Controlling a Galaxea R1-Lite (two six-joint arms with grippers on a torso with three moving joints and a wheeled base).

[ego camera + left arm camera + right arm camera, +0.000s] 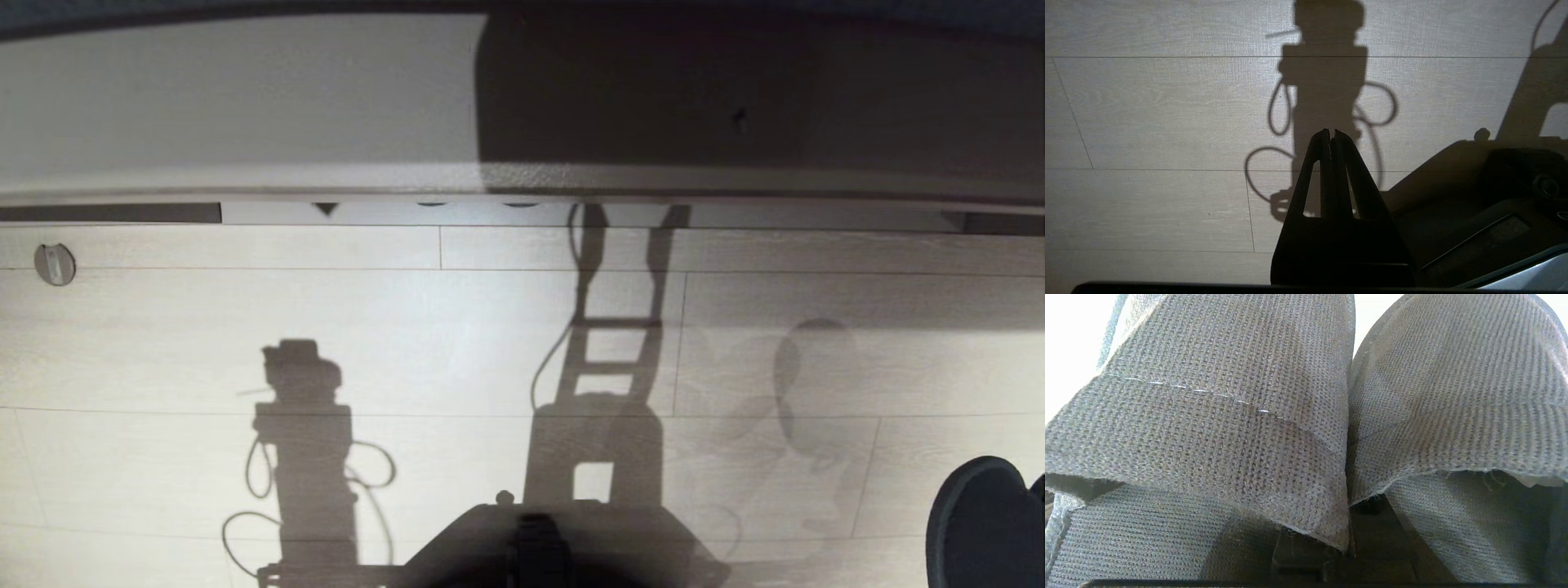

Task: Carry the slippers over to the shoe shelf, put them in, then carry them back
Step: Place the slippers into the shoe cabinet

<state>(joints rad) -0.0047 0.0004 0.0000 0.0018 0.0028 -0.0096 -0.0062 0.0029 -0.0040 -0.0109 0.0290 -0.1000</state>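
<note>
The slippers (1237, 428) are dark grey knit fabric and fill the right wrist view, lying side by side. My right gripper (1348, 522) is shut on their inner edges, one dark finger (1298, 555) tucked inside each slipper, pinching the pair together. In the head view a rounded end of the slippers (984, 523) shows at the bottom right, above the floor. My left gripper (1331, 134) is shut with nothing in it and hangs over the floor. A low pale cabinet front with a base board (245, 184) runs along the far side. I cannot tell whether it is the shoe shelf.
Pale wood-look floor planks (457, 351) spread before me, crossed by shadows of my arms and cables. My own dark base (539, 547) sits at the bottom centre. A small round metal fitting (55, 264) is set in the floor at the far left.
</note>
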